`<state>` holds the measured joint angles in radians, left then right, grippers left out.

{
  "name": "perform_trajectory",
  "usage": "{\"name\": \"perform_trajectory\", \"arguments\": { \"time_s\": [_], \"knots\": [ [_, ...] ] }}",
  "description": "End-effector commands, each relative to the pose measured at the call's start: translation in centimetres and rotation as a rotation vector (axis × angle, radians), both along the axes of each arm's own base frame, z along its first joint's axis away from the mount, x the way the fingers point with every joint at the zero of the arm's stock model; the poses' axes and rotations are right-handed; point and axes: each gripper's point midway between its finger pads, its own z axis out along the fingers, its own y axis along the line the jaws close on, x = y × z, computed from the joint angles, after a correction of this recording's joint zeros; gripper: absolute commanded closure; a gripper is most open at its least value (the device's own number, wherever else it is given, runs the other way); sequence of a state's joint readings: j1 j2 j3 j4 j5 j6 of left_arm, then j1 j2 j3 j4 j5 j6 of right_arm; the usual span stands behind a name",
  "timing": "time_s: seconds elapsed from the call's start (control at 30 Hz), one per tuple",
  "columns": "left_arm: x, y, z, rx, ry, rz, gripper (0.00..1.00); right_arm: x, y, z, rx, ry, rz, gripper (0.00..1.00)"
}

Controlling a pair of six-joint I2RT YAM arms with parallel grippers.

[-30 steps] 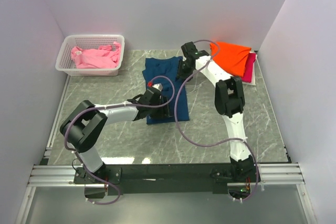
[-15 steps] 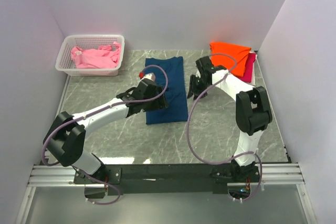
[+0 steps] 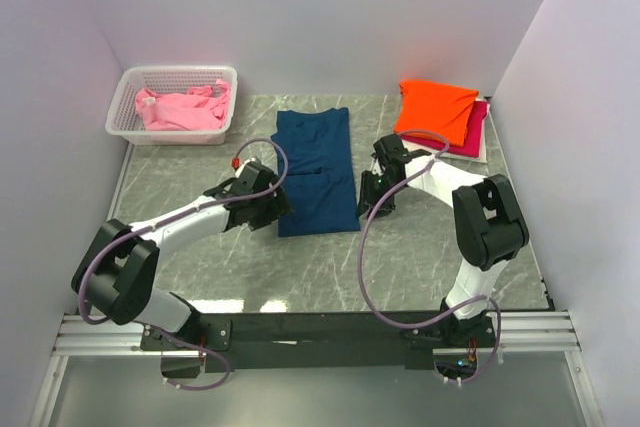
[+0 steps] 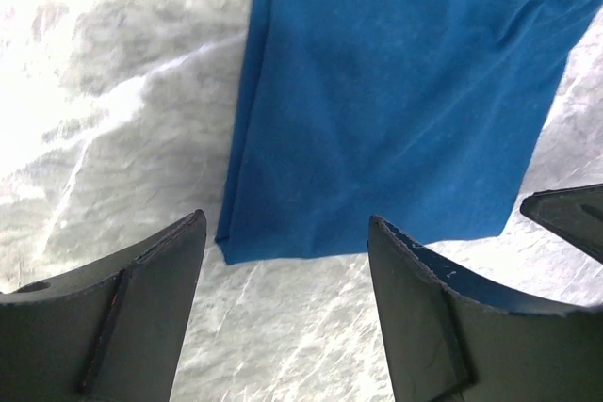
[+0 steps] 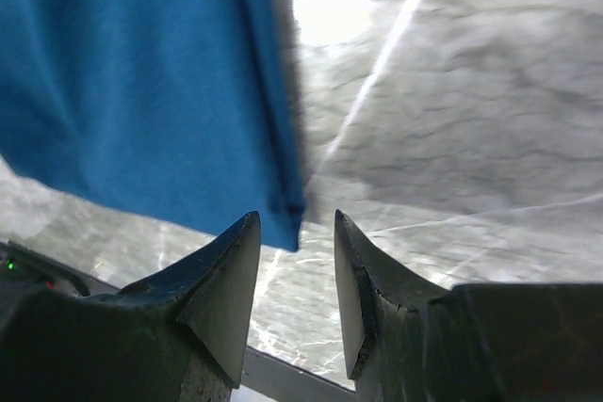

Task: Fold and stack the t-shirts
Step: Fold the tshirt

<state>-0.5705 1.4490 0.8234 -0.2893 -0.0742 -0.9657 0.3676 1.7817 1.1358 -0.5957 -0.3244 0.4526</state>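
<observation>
While the long, folded dark-blue cloth t-shirt [image 3: 316, 172] is lying on the grey marbled table [image 3: 300, 267] in the overhead view, the left gripper [image 3: 272, 209] and right gripper [image 3: 371, 197] are hovering at its near corners. Through the left wrist, jaws are gaping wide, empty, over the near-left corner. Through the right wrist, they are standing narrowly apart over the near-right corner. The crosswise fold is seemingly starting: both are needing to pinch those corners.

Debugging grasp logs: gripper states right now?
Left gripper: open, holding nothing.
Right gripper: open, holding nothing, at the blue t-shirt edge.
</observation>
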Motion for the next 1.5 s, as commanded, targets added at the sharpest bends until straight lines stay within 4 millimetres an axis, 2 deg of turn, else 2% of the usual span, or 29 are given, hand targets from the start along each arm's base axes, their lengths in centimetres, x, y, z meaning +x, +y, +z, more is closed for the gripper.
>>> {"name": "perform_trajectory", "arguments": {
  "time_s": [0.0, 0.17, 0.33, 0.43, 0.83, 0.93, 1.13, 1.23, 1.47],
  "knots": [
    [-0.2, 0.0, 0.6, -0.061, -0.011, 0.032, 0.26, -0.2, 1.3, 1.7, 0.056, -0.047, 0.024, 0.55],
    [-1.1, 0.5, -0.1, -0.083, 0.01, 0.068, 0.26, -1.3, 1.4, 0.9, 0.041, 0.003, 0.026, 0.56],
    [-1.2, 0.8, -0.1, -0.074, 0.012, 0.073, 0.28, -2.2, 1.1, 0.0, 0.019, 0.043, 0.037, 0.56],
    [-1.3, 0.8, -0.2, -0.072, 0.018, 0.072, 0.28, -2.8, 1.6, -0.5, 0.041, 0.075, 0.043, 0.56],
    [-1.3, 0.7, -0.7, -0.063, 0.031, 0.065, 0.3, -3.8, 1.7, -2.0, 0.015, 0.128, 0.066, 0.62],
    [-1.5, 1.0, -1.1, -0.039, 0.044, 0.064, 0.31, -4.1, 1.6, -2.3, 0.01, 0.142, 0.069, 0.67],
    [-2.0, 1.0, -2.3, -0.036, 0.075, 0.05, 0.35, -3.9, 1.7, -2.5, 0.01, 0.144, 0.071, 0.9],
    [-2.3, 1.0, -3.1, -0.02, 0.105, 0.049, 0.41, -3.9, 1.7, -2.5, 0.008, 0.143, 0.072, 0.94],
    [-2.1, 0.8, -3.8, -0.002, 0.127, 0.039, 0.48, -4.0, 1.6, -2.8, 0.0, 0.151, 0.07, 0.96]
  ]
}}
